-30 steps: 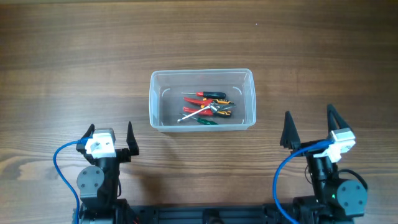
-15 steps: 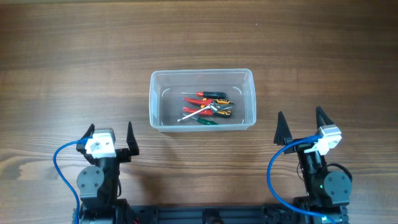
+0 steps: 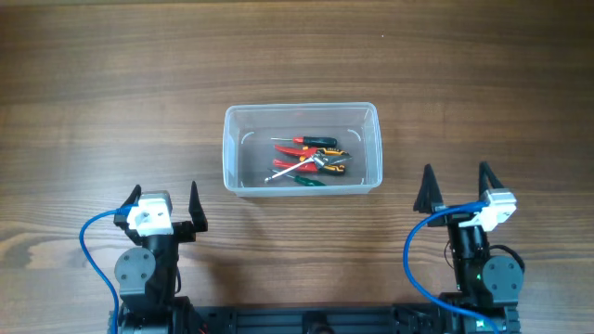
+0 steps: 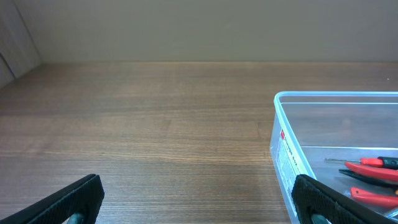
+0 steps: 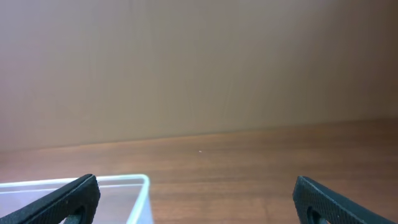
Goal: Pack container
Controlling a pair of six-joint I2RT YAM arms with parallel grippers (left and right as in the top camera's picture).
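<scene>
The clear plastic container (image 3: 232, 148) stands at the table's middle. Inside lie several hand tools (image 3: 309, 160) with red, orange and green handles. My left gripper (image 3: 167, 204) is open and empty near the front left, below and left of the container. My right gripper (image 3: 457, 187) is open and empty at the front right, right of the container. In the left wrist view the container (image 4: 292, 124) sits at the right behind my right finger, with red tool handles (image 4: 373, 165) inside. In the right wrist view only its corner (image 5: 140, 186) shows, left of my open fingers (image 5: 199, 202).
The wooden table (image 3: 111, 83) surrounds the container. A wall (image 5: 199, 62) stands behind the table's far edge. Blue cables (image 3: 93, 241) loop by both arm bases at the front edge.
The right arm came down and shifted slightly, its gripper staying open. The left arm, the container and the tools have not moved.
</scene>
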